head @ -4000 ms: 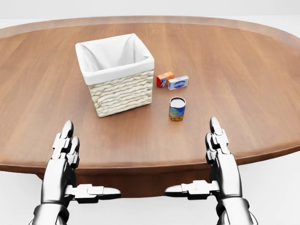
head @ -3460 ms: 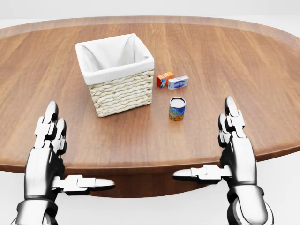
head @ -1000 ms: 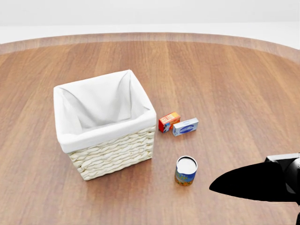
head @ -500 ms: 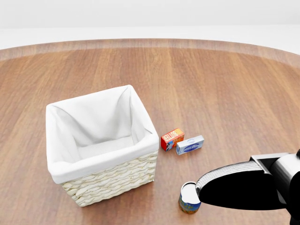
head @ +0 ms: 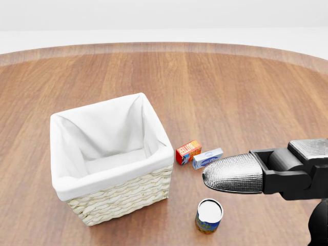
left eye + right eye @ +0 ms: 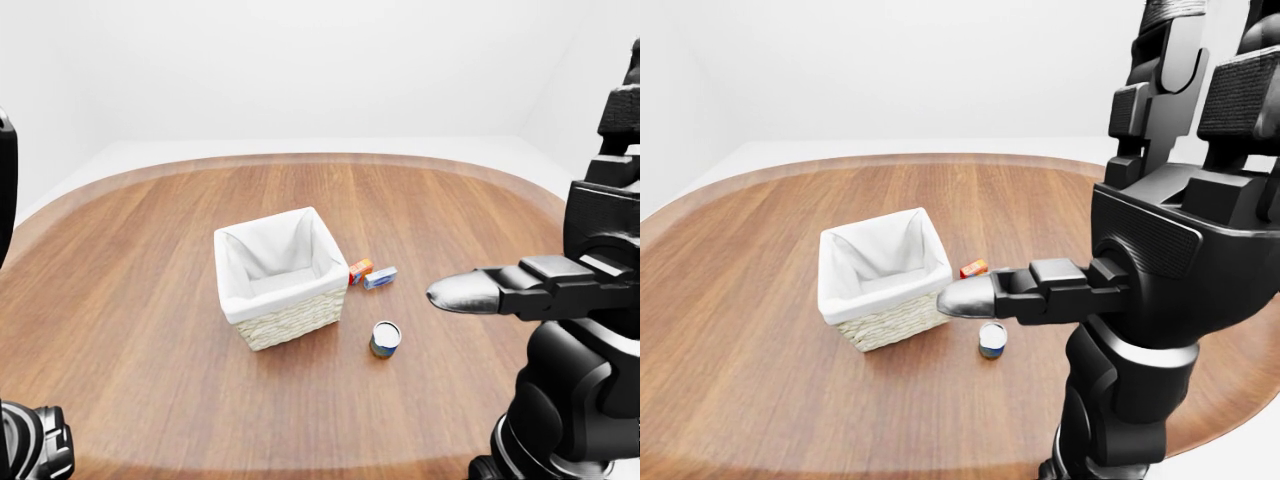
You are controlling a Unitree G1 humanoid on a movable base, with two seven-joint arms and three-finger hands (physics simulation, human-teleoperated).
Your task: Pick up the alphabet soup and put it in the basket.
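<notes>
- Basket (image 5: 110, 169), white-lined, stands on the wooden table (image 5: 230, 87).
- Orange box (image 5: 188, 151) and blue-white box (image 5: 207, 158) lie just right of the basket.
- Soup can (image 5: 209, 216) upright, near the basket's lower right corner, apart from it.
- Right hand (image 6: 1160, 250) raised, fingers pointing up, holding nothing; its thumb tip (image 5: 233, 173) hovers well away from the can, not touching.
- Left hand: only dark edges visible; cannot tell.

The small orange-red carton (image 5: 188, 151) lying on the wooden table carries white lettering along its side, too small to make out. The pale blue flat box (image 5: 207, 158) beside it shows a dark printed mark, likewise unreadable.
</notes>
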